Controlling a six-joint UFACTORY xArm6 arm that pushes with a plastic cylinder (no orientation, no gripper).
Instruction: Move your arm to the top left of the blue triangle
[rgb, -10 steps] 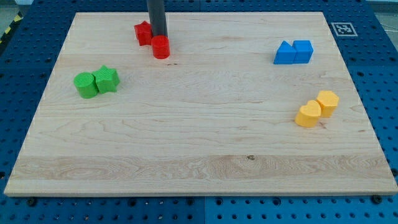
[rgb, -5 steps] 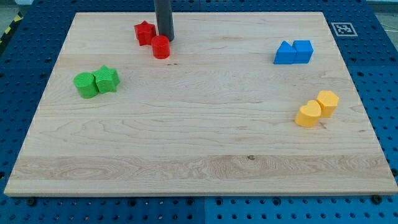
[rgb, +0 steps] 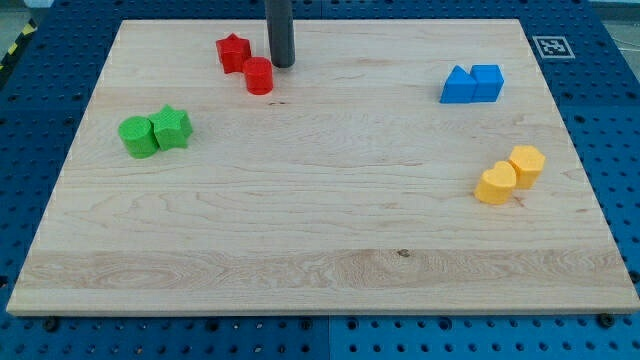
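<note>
My tip (rgb: 282, 64) is seen near the board's top edge, left of centre, just beside the red cylinder (rgb: 259, 76) at its upper right and to the right of the red star (rgb: 233, 52). No claw is fitted; nothing is grasped. The blue triangle (rgb: 457, 86) is located near the top right corner, touching the blue cube (rgb: 487, 81), well apart from my tip.

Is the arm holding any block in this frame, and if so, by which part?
Nothing is held. My tip stands free on the board, just to the upper right of the red cylinder, far left of the blue triangle.
</note>
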